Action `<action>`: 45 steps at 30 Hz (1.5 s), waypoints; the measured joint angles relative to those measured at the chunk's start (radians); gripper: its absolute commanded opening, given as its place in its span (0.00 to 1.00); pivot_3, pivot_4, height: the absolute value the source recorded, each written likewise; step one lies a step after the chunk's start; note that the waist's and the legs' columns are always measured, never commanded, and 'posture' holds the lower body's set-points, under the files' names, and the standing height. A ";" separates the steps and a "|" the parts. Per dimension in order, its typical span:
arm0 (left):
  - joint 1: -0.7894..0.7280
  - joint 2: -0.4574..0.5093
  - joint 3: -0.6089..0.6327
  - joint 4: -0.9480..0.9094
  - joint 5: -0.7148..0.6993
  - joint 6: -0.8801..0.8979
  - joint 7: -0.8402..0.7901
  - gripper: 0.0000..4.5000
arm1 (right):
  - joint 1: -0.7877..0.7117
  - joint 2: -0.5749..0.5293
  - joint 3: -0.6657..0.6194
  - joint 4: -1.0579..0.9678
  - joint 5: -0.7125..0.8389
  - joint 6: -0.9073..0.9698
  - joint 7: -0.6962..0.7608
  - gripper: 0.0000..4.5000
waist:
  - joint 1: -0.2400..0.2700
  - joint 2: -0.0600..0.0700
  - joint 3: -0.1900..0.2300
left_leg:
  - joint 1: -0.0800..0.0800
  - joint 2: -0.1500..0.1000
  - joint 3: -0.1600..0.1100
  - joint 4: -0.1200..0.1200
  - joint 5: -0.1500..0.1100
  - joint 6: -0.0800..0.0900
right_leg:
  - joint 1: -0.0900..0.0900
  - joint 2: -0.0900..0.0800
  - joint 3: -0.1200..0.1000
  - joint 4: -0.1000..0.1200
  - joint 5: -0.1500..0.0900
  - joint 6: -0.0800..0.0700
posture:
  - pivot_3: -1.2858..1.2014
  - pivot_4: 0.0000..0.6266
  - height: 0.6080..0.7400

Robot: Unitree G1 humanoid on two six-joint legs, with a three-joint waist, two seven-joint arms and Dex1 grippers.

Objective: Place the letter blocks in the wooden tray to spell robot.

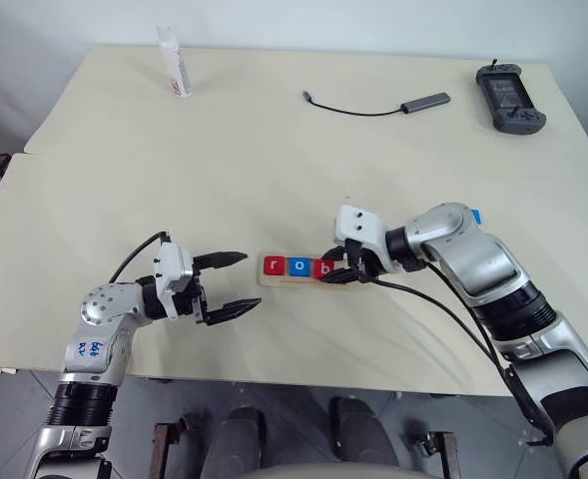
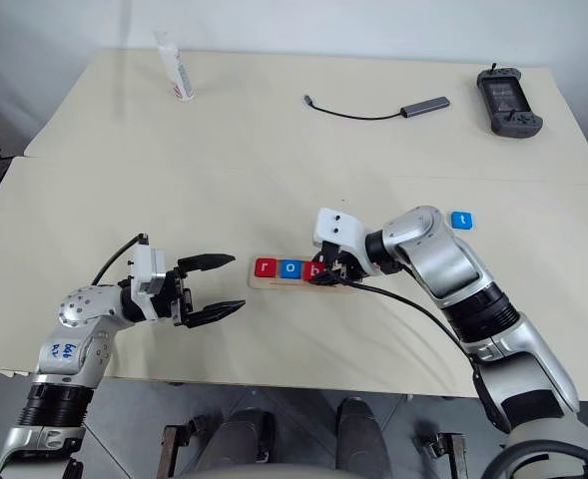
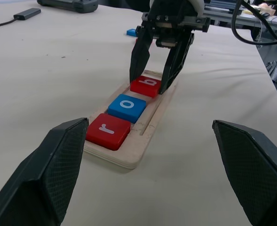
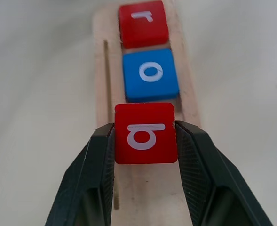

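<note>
Right gripper (image 4: 145,141): my active tool, its two black fingers closed on the sides of the red b block (image 4: 146,133), which I hold over the third place of the wooden tray (image 3: 147,141), either just above it or barely resting; I cannot tell which. Tray contents: the red r block (image 3: 108,130) at the end toward my left arm, the blue o block (image 3: 127,107) just beside it, and the b block next in line; the places past the b block, toward my right, have no block yet. The tray's long axis runs left to right across the table (image 1: 274,130), and the right gripper reaches in along that axis from the unfilled end. Left gripper (image 1: 226,283): wide open and holding nothing, parked just off the r end of the tray. The blue t block (image 2: 461,220) lies apart on the table near my right arm, so I judge that arm the nearer one for fetching it. I cannot place the second o block.
</note>
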 measured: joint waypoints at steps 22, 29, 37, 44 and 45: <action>0.027 0.000 0.002 -0.038 -0.001 0.012 0.041 1.00 | 0.138 -0.095 -0.115 -0.138 0.069 0.097 -0.047 0.01 | -0.001 0.000 0.000 | 0.000 0.000 0.000 0.000 0.000 0.000 | 0.000 0.001 0.000 0.000 0.000 0.000 | 0.52 0.24 1.00; 0.027 0.002 0.002 -0.041 -0.001 0.023 0.045 1.00 | 0.120 -0.037 -0.084 -0.122 0.066 0.120 -0.081 0.01 | 0.000 0.000 0.000 | 0.000 0.000 0.000 0.000 0.000 0.000 | 0.000 0.000 0.000 0.000 0.000 0.000 | 0.52 0.24 1.00; 0.028 0.002 0.002 -0.046 -0.001 0.025 0.054 1.00 | 0.095 0.013 -0.078 -0.115 0.062 0.140 -0.121 0.01 | 0.000 0.000 0.000 | 0.000 0.000 0.000 0.000 0.000 0.000 | 0.000 0.000 0.000 0.000 0.000 0.000 | 0.52 0.24 1.00; 0.025 0.002 0.002 -0.046 -0.001 0.025 0.054 1.00 | 0.074 0.051 -0.063 -0.108 0.058 0.143 -0.151 0.01 | 0.000 0.000 0.000 | 0.000 0.000 0.000 0.000 0.000 0.000 | 0.000 0.000 0.000 0.000 0.000 0.000 | 0.52 0.24 1.00; 0.023 0.002 0.002 -0.046 -0.001 0.026 0.053 1.00 | 0.075 0.051 -0.063 -0.112 0.058 0.143 -0.154 0.01 | 0.000 0.000 0.000 | 0.000 0.000 0.000 0.000 0.000 0.000 | 0.000 0.000 0.000 0.001 0.000 0.000 | 0.52 0.24 1.00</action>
